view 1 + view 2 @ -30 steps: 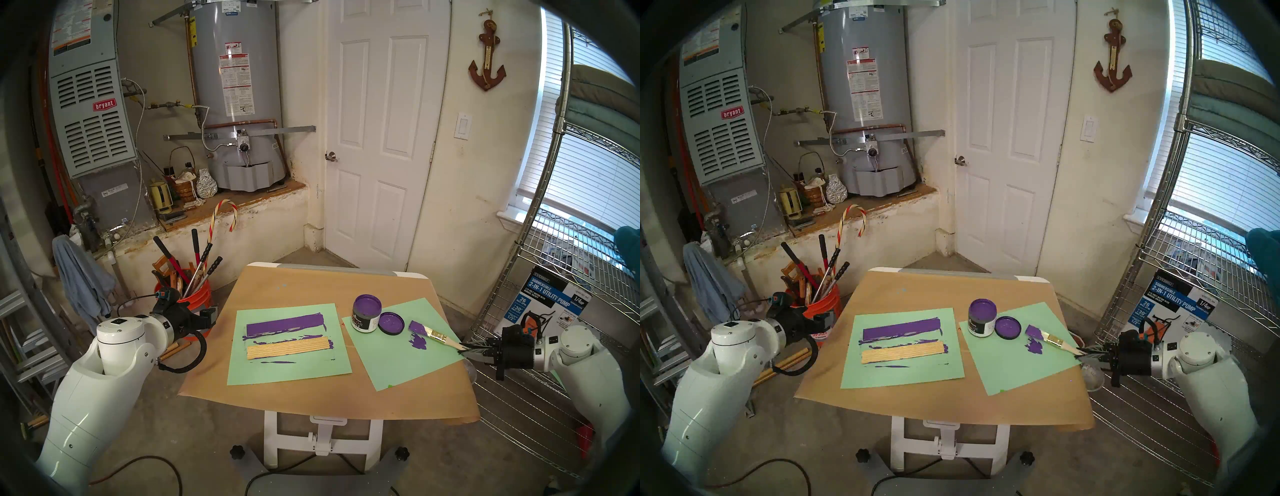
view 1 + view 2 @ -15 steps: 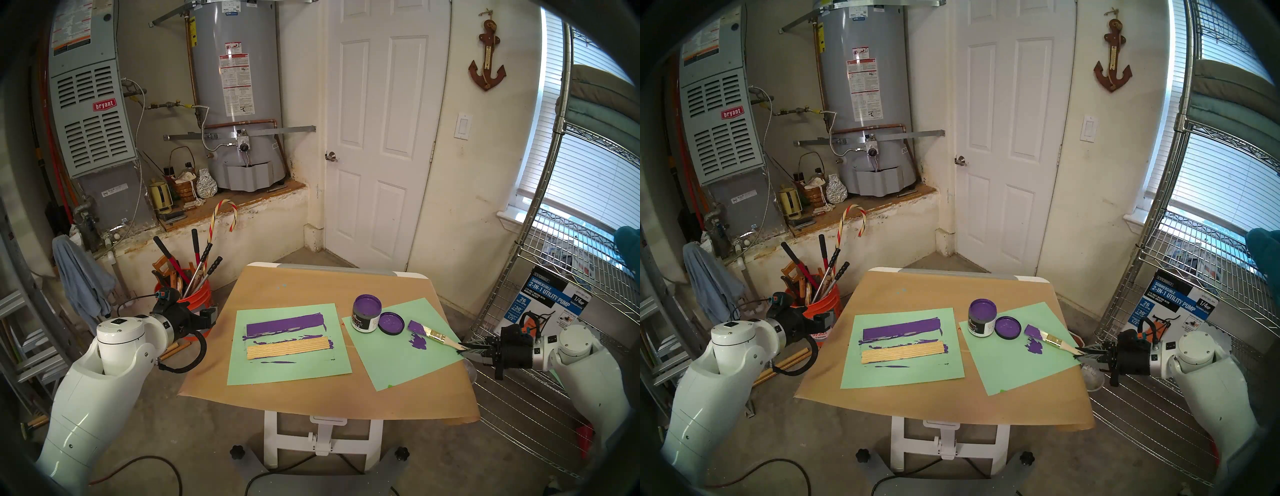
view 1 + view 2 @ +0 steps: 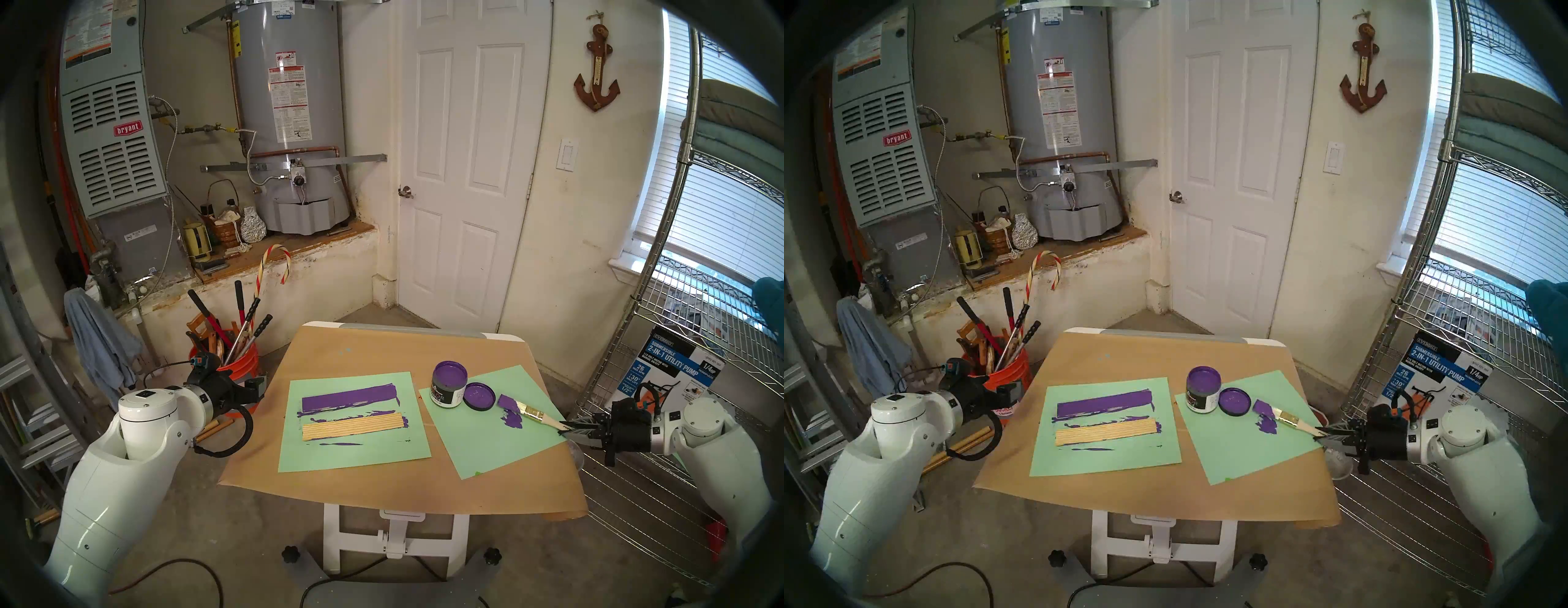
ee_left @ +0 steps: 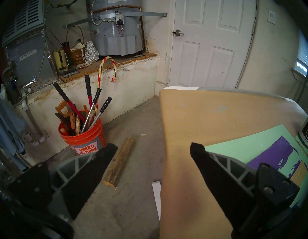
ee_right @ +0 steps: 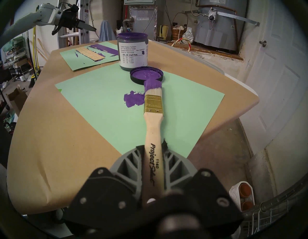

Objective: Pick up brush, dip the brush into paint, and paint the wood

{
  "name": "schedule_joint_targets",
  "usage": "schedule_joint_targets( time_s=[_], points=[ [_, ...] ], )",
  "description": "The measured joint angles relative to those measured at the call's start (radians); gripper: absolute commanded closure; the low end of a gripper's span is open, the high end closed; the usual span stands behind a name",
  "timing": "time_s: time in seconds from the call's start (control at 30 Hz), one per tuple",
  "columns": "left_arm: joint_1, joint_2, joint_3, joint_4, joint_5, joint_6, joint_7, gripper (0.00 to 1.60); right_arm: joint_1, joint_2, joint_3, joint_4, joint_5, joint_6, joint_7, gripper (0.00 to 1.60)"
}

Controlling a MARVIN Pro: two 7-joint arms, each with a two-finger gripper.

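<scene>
Glossy white arms [image 3: 110, 475], black wrists

Daylight from the window [image 3: 721, 220] at right, dim left side, fisheye bending, dark rims, near fingers [image 5: 131, 165] blurred

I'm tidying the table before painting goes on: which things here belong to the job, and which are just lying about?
Belong to the job:
- brush, handle gripped in the right pincer
- paint, jar open
- wood, face unpainted

Just lying about:
- lid, smeared purple
- green paper sheets, streaked purple
- orange bucket of tools on the floor
- left pincer, open, idle
</scene>
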Motion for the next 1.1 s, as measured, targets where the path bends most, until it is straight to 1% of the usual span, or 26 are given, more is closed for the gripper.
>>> schedule_joint_targets(
  time_s=[0.13,0.5,0.67,1.1],
  points=[
    [0.000,0.000,0.000,0.000,0.000,0.000,0.000,0.00,0.000,-0.001,-0.001,0.000,-0.001,0.000,0.000,1.12],
    [0.000,0.000,0.000,0.000,0.000,0.000,0.000,0.00,0.000,-0.002,-0.004,0.000,-0.001,0.002,0.003,1.09],
    [0.000,0.000,0.000,0.000,0.000,0.000,0.000,0.00,-0.001,-0.003,-0.003,-0.003,-0.001,0.003,0.005,1.00],
    [0.000,0.000,0.000,0.000,0.000,0.000,0.000,0.00,-0.006,-0.003,0.001,-0.014,0.001,0.015,0.011,0.99]
  ],
)
